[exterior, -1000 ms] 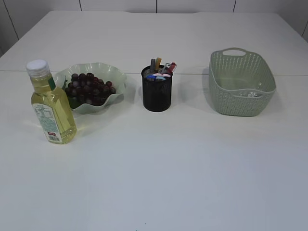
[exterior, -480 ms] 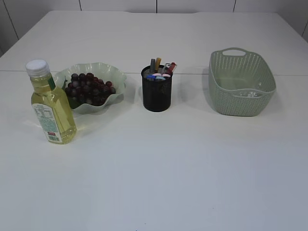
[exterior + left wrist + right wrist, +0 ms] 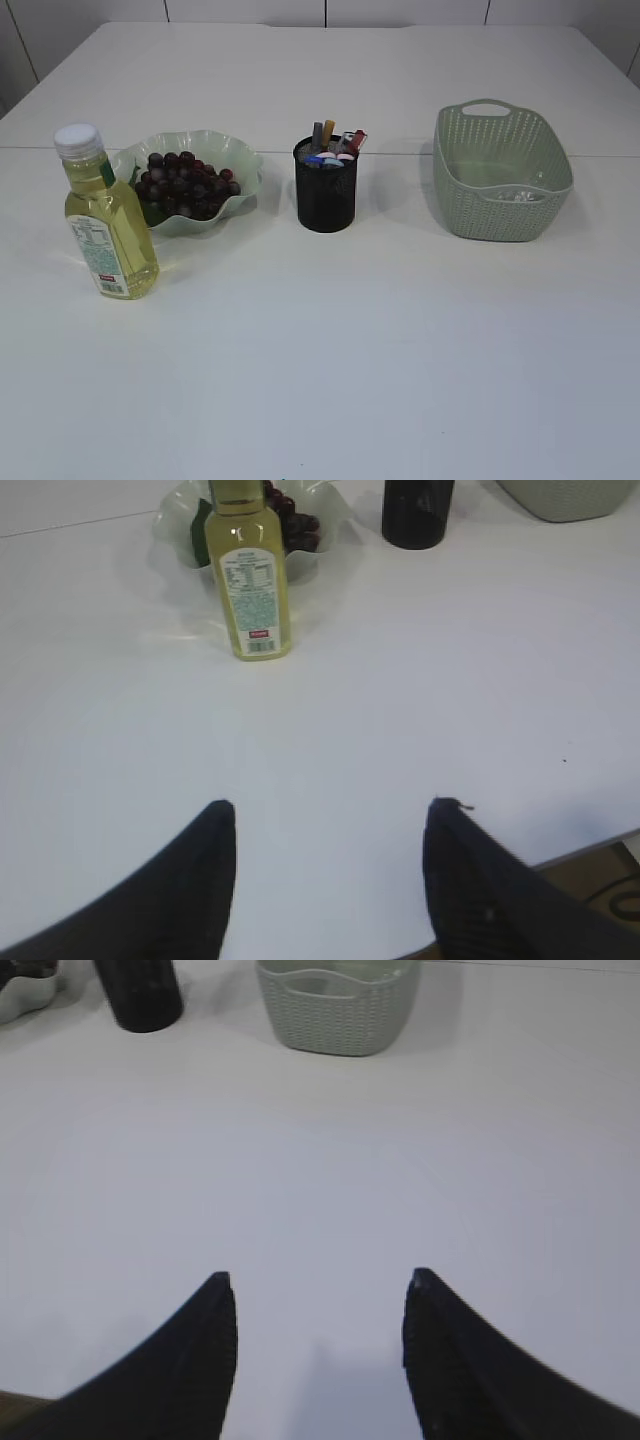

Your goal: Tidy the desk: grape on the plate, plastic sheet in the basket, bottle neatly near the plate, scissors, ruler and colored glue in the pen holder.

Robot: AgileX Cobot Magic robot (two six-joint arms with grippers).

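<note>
A bunch of dark grapes (image 3: pixel 186 184) lies on the wavy pale green plate (image 3: pixel 243 160). A yellow oil bottle (image 3: pixel 107 225) with a white cap stands upright just left-front of the plate; it also shows in the left wrist view (image 3: pixel 250 580). The black mesh pen holder (image 3: pixel 326 190) holds several items, with coloured tops sticking out. The green basket (image 3: pixel 502 180) has a clear plastic sheet (image 3: pixel 518 196) inside. My left gripper (image 3: pixel 330 815) and right gripper (image 3: pixel 318 1285) are open, empty, over bare table near the front edge. Neither shows in the exterior view.
The white table (image 3: pixel 350 340) spreads wide in front of the objects. The right wrist view shows the basket (image 3: pixel 335 1005) and pen holder (image 3: pixel 140 995) far ahead. The table's front edge shows in the left wrist view (image 3: pixel 590 845).
</note>
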